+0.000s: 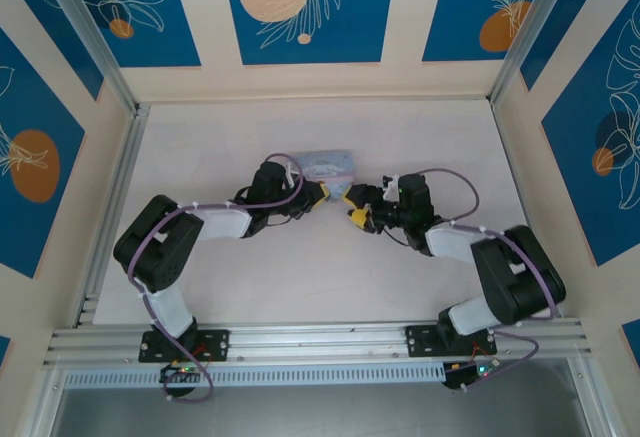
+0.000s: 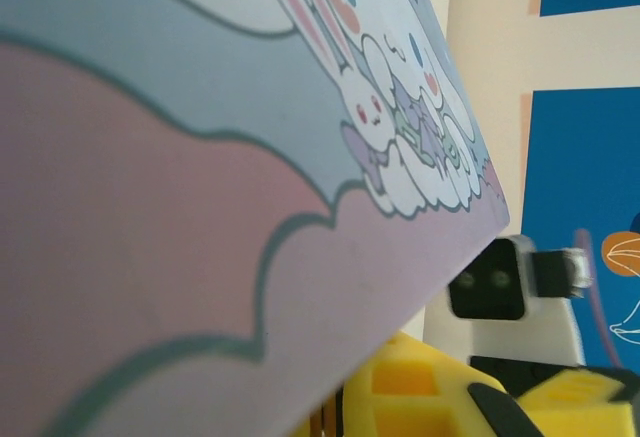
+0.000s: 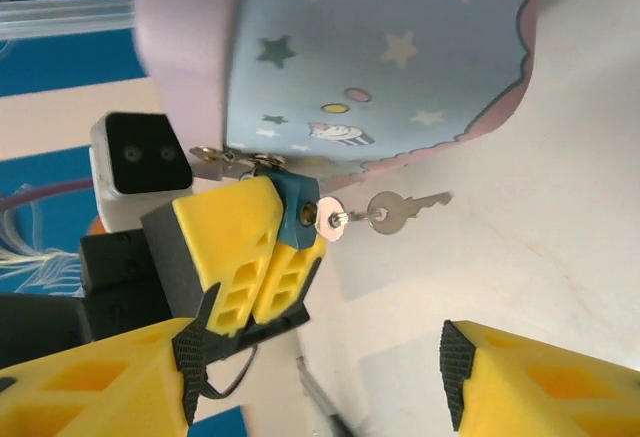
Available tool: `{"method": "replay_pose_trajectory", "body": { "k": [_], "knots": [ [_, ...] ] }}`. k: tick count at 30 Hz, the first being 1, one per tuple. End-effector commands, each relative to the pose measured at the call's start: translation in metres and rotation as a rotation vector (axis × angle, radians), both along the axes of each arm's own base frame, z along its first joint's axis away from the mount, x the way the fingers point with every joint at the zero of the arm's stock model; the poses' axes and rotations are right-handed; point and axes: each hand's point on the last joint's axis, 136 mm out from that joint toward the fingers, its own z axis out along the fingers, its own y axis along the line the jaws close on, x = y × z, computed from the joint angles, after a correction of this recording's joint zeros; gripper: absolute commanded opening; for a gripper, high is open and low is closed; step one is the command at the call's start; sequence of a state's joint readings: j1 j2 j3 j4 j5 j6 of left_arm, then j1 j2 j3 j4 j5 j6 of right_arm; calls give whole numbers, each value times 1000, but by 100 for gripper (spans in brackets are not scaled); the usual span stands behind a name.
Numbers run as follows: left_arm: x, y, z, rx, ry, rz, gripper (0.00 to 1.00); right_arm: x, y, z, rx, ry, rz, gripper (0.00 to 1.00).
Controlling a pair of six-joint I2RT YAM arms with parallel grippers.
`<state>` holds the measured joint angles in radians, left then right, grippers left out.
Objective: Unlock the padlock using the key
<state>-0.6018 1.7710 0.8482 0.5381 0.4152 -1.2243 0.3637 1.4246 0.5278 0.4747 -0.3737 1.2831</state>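
Pastel tin box (bunnies, stars)

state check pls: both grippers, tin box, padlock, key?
left gripper: shut on the padlock.
right gripper: open, holding nothing.
tin box: looks closed.
padlock: gripped, hanging at the tin box's edge; can't tell whether the shackle is released.
key: on a ring at the padlock's keyhole end, blade pointing away, ungripped.
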Motion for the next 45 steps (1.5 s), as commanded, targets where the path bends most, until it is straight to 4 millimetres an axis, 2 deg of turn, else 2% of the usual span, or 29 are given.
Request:
{"method": "replay_pose_trajectory", "body": {
  "k": [1, 5, 9, 11, 13, 17, 21, 27, 33, 40, 45],
  "knots": [
    [2, -1, 8, -39, -16, -11, 0, -13, -14, 0, -279, -96, 102, 62],
    [1, -2, 8, -42, -10, -15, 0, -8, -14, 30, -489, -315, 195, 51],
    [1, -4, 9, -46, 1, -24, 0, -8, -3, 38, -670, -480, 309, 43],
    [1, -4, 11, -48, 5, -29, 0, -6, -1, 33, -758, -526, 336, 37],
    [1, -6, 12, -50, 11, -36, 0, -2, 0, 28, -836, -574, 351, 36],
    [-1, -8, 15, -53, 23, -50, 0, 4, 2, 16, -928, -650, 372, 39],
    [-2, -10, 17, -60, 33, -60, 0, 8, 9, 6, -962, -714, 397, 44],
    [-1, -13, 18, -69, 44, -71, 0, 9, 23, -7, -997, -761, 456, 42],
    [-1, -15, 19, -72, 47, -79, 0, 13, 26, -17, -1058, -777, 478, 40],
    [0, -16, 21, -75, 45, -86, 0, 24, 25, -22, -1122, -785, 468, 38],
    [-1, -16, 20, -73, 45, -88, 0, 28, 28, -18, -1119, -796, 451, 35]
  ]
}}
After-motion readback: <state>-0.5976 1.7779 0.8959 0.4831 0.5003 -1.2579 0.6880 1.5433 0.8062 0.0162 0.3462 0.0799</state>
